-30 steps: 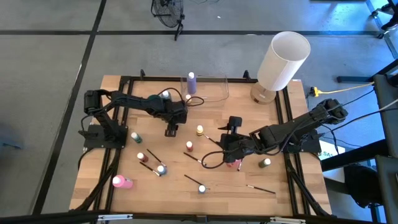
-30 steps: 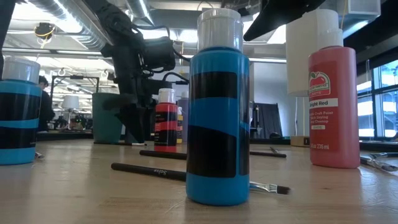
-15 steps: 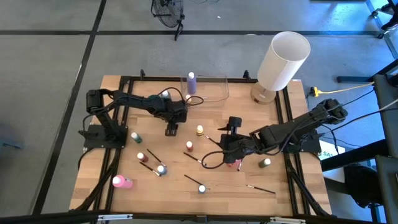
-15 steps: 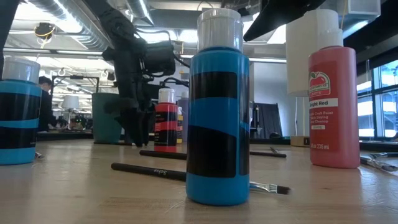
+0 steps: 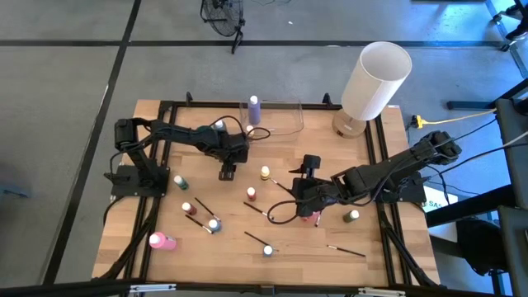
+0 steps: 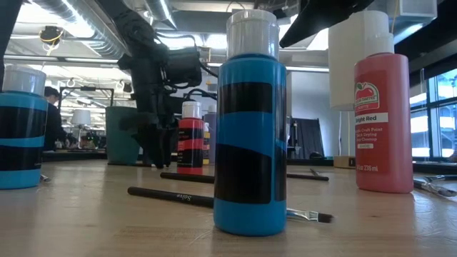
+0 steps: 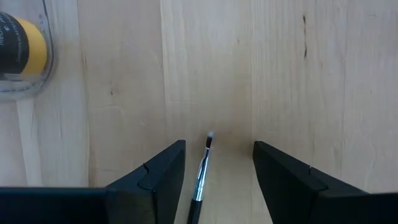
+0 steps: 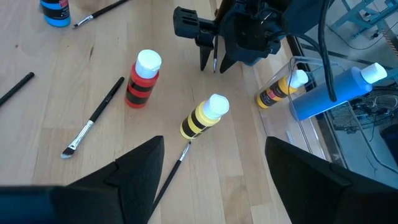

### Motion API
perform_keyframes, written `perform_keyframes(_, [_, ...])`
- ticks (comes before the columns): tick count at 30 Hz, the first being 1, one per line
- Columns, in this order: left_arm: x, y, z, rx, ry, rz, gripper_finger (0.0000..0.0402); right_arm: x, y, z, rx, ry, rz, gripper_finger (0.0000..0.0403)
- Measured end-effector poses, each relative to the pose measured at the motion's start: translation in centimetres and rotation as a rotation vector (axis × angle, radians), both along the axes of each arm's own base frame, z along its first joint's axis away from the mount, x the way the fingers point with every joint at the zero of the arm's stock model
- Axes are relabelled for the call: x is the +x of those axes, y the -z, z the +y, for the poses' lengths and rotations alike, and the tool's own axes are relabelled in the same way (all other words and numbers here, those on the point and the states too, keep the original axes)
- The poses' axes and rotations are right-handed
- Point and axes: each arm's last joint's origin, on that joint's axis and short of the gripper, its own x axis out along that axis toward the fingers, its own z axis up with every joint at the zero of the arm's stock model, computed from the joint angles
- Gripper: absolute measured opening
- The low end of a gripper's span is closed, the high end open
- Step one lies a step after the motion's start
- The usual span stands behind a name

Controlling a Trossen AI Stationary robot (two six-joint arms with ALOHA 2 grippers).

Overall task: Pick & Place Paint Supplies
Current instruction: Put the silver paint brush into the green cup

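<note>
- finds the left gripper [image 5: 228,172] left of centre in the high view, lower over the table [image 5: 330,157] than a second ago and unmoved for the last half second; reads as a descent finished, with a closing on the brush judged next.
- places the right gripper [image 5: 308,167] just right of centre, waiting, fingers spread wide with nothing between them.
- leaves the white cylinder [image 5: 375,78] at the upper right, nothing of the task seen in it.
- marks the clear container [image 5: 285,115] at the upper centre, holding one lilac bottle [image 5: 253,109]; cannot tell whether the yellow bottle [image 8: 280,92] at its near wall stands inside or just beside it.
- counts most supplies not yet placed: a pink bottle [image 5: 161,241] at the lower left, other bottles and brushes scattered across the lower half.
- sets the paintbrush [image 7: 202,174] between the left fingers, which stand apart, touching neither; cannot tell whether it lies on the wood or hangs above it.
</note>
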Motion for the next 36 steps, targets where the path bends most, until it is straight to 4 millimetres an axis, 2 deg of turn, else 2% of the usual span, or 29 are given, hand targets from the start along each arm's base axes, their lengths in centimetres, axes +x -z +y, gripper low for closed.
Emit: perform_keyframes(36, [-0.14,0.15,0.25,-0.054,-0.037,-0.009,0.0187,0.00,0.00,0.01,0.002,-0.001,0.001,0.0284])
